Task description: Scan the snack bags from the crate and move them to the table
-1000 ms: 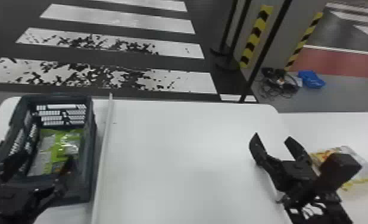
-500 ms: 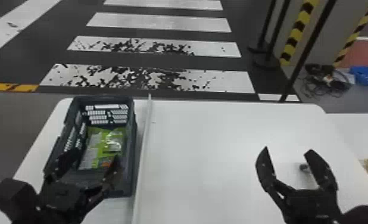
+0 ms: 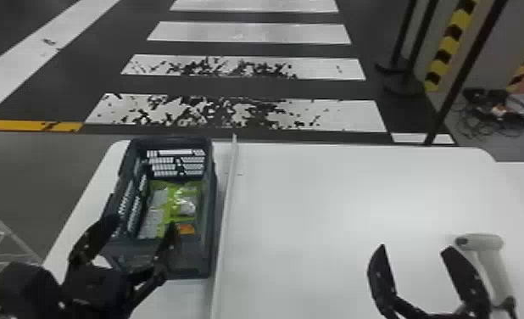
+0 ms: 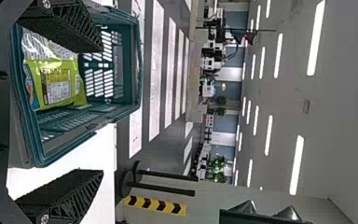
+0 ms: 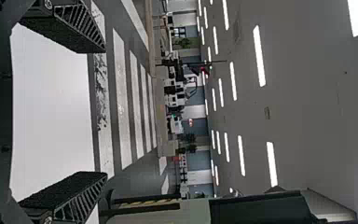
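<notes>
In the head view my left gripper [image 3: 127,233] stands open over the near end of the dark crate [image 3: 211,203]. Green and silver snack bags [image 3: 174,203] lie inside that crate. The left wrist view has my left gripper [image 4: 81,112] with its fingers wide apart, and a snack bag [image 4: 56,84] within the crate [image 4: 135,70] beyond them. My right gripper [image 3: 416,258], open with nothing between its fingers, is over the table's near right part, just left of a light grey handheld scanner [image 3: 492,267]. In the right wrist view, my right gripper [image 5: 67,112] is likewise open.
A thin white strip [image 3: 227,212] runs from front to back on the white table [image 3: 337,203], right beside the crate. Black posts [image 3: 464,72] stand behind the table at the right. A wire rack [image 3: 9,242] is at the left edge.
The head view has swung left, shifting the table and crate rightward in it. The scanner beside my right gripper has come into sight, and the yellow bag at the right has left the view.
</notes>
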`<state>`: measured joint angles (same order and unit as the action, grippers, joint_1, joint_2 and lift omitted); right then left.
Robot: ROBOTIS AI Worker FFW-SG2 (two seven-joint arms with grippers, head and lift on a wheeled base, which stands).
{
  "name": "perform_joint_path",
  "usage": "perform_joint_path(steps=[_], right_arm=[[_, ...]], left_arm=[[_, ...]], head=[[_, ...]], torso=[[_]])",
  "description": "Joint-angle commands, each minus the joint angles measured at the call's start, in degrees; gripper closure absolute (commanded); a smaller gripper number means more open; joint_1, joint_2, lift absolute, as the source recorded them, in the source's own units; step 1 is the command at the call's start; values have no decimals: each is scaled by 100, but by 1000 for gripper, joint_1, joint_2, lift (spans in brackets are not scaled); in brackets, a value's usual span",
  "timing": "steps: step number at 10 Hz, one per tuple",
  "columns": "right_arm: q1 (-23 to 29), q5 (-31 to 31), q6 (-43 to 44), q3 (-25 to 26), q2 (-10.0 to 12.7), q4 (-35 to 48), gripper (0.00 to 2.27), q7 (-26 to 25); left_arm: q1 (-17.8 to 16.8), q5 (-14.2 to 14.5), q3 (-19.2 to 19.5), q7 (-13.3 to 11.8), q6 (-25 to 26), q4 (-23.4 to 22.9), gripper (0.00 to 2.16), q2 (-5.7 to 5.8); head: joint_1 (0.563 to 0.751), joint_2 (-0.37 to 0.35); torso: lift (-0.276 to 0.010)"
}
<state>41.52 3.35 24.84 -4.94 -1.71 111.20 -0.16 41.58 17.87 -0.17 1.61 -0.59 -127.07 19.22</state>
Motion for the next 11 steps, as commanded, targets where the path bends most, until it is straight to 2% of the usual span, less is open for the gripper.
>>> perform_joint_path(steps=[1,4,6,8,10,11], right_arm=[[-39,-45,-1,-51,-5,-134,56,-2],[-109,-168,-370,-68,-58,-81,56,-2],[-188,-177,-493,-86,-172,-55,56,-2],[-232,-168,-529,-104,-268,-37,56,-2],[-258,-177,-669,-104,-348,51,56,7],[-258,-177,-669,-104,-365,77,56,7]], left_arm=[[140,-12,70,-12,37,-98,63,-59],[158,-12,325,-74,1303,-687,63,-182],[-124,41,571,-3,2059,-986,63,-182],[-607,103,615,129,2428,-924,63,-182],[-1319,401,756,304,3307,-670,73,-173],[-1706,393,738,463,3834,-520,73,-173]], head=[[695,51],[695,76],[695,86],[695,108],[695,122],[695,133]], torso=[[-95],[-95],[-95],[-95],[-95],[-95]])
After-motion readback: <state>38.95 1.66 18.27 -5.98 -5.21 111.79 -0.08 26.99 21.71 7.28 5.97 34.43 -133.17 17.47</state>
